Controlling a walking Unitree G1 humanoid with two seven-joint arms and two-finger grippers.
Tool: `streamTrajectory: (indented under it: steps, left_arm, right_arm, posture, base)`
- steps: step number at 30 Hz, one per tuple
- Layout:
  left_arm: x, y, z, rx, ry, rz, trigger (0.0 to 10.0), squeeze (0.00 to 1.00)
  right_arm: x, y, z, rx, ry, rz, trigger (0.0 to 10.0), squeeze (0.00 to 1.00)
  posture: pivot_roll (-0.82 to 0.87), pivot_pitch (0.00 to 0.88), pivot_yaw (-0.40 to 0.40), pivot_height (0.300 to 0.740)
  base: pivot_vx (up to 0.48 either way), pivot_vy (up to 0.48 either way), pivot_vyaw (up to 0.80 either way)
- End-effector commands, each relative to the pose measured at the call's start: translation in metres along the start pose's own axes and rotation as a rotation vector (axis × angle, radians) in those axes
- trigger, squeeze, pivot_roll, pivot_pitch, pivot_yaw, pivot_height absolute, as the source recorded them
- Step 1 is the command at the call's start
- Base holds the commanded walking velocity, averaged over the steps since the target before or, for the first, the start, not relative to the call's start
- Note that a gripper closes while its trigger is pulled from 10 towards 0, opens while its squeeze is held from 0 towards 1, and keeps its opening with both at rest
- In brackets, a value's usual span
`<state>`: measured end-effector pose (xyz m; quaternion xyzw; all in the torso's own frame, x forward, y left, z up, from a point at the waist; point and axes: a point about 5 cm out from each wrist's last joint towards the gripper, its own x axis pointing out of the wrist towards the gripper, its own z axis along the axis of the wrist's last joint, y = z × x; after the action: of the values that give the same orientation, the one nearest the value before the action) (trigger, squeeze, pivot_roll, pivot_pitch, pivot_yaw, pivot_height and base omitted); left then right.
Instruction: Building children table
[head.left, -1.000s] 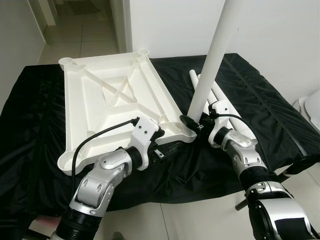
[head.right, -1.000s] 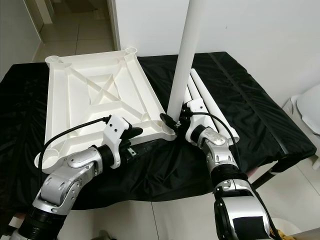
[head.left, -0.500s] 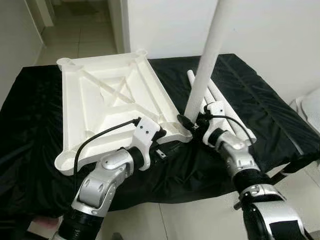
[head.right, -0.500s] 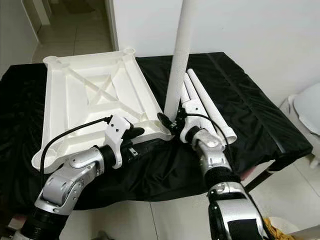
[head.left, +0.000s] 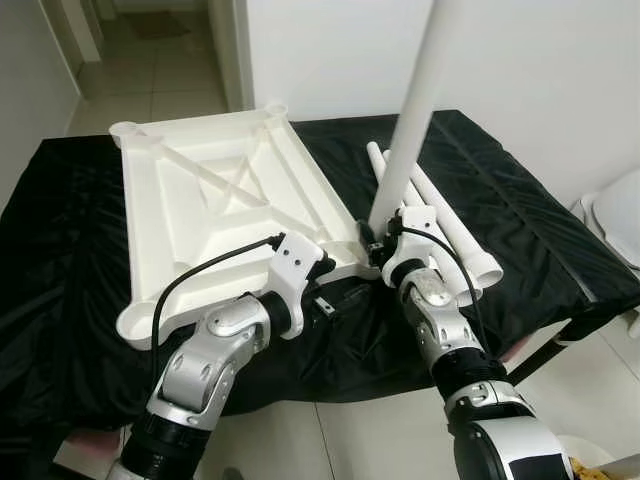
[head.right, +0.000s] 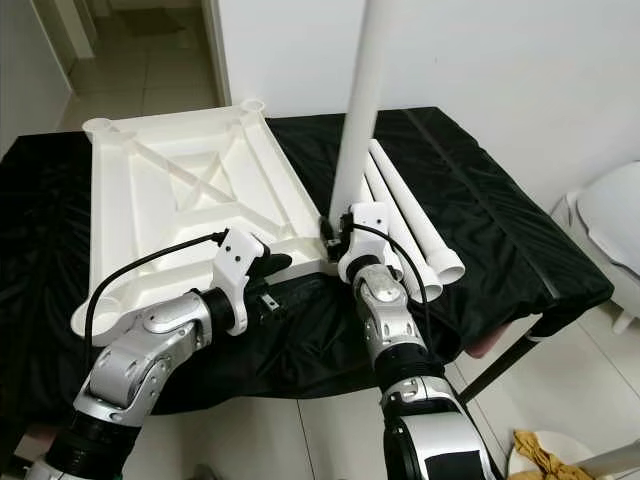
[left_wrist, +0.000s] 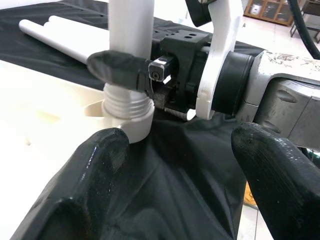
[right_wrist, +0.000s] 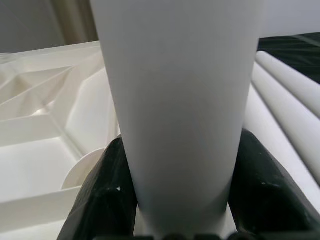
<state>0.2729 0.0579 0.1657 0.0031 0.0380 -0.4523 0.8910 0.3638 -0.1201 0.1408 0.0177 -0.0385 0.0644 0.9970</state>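
white ribbed table top (head.left: 200, 210) lies underside up, right hand (left_wrist: 131, 70) clenched round upright leg (head.left: 412, 110), left hand (left_wrist: 190, 165) released.

White wall (head.left: 560, 80) behind, pale tiled floor (head.left: 370, 440) below, doorway with tiled hallway (head.left: 150, 60) at upper left, bench under a glossy black cloth (head.left: 60, 250), dark bench leg (head.right: 505, 355) at right, white rounded object (head.right: 610, 220) at far right edge

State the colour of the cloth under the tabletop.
Black: the cloth under the white tabletop shows best in the left eye view.
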Motion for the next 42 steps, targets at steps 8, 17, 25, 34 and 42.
streamTrajectory:
  steps: [8, 17, 25, 34, 42]
  left_arm:
    - [0.003, -0.002, -0.002, 0.0, 0.007, 0.015, 10.0, 0.0]
    - [0.003, -0.003, -0.002, -0.002, 0.005, 0.018, 10.0, 0.0]
    - [0.004, -0.004, -0.003, -0.003, 0.001, 0.018, 10.0, 0.0]
    - [0.005, -0.003, -0.003, 0.002, 0.0, 0.014, 10.0, 0.0]
    - [0.004, -0.003, -0.003, 0.006, 0.001, 0.017, 10.0, 0.0]
  right_arm:
    - [0.0, 0.002, 0.004, 0.03, 0.01, -0.208, 10.0, 0.0]
    - [-0.001, 0.009, 0.006, 0.054, -0.007, -0.15, 10.0, 1.0]
    - [-0.002, 0.006, 0.012, 0.065, -0.041, -0.058, 10.0, 1.0]
    - [-0.005, -0.024, 0.019, 0.004, -0.03, 0.157, 10.0, 0.0]
    - [-0.016, -0.041, 0.013, -0.082, 0.014, 0.382, 10.0, 0.0]
  posture:
    - [-0.05, 0.013, -0.01, 0.74]
    - [-0.05, 0.006, -0.022, 0.74]
    - [-0.06, 0.0, -0.027, 0.74]
    - [-0.06, 0.0, -0.03, 0.74]
    - [-0.06, 0.0, -0.031, 0.74]
  base:
    - [0.0, 0.0, 0.0]
    - [0.0, 0.0, 0.0]
    - [0.0, 0.0, 0.0]
    - [0.0, 0.0, 0.0]
    - [0.0, 0.0, 0.0]
